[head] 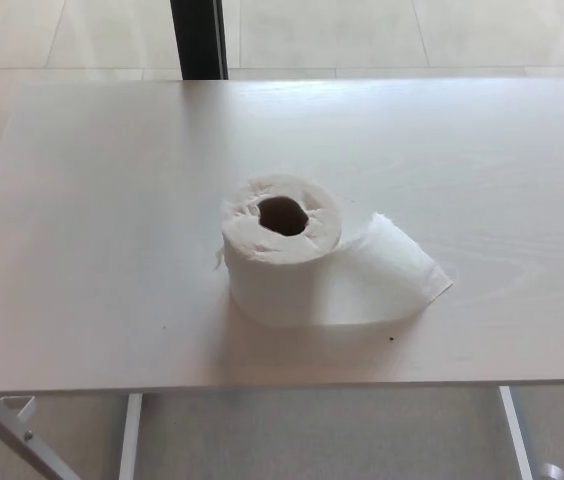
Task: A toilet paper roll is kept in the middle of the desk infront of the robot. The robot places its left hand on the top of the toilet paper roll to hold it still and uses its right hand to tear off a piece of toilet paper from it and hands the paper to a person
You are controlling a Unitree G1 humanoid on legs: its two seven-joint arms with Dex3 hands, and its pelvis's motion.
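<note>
With neither hand in view, I see the toilet paper roll [282, 250] upright mid-desk [92, 200], light and soft, so I'd press its top and pinch the loose tail [397, 275] rightward

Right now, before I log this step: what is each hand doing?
Left hand: not in view.
Right hand: not in view.
The toilet paper roll stands untouched on the desk.

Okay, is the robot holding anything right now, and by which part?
Nothing is held. Neither hand is in view; the toilet paper roll stands alone on the desk, its loose tail lying to the right.
</note>
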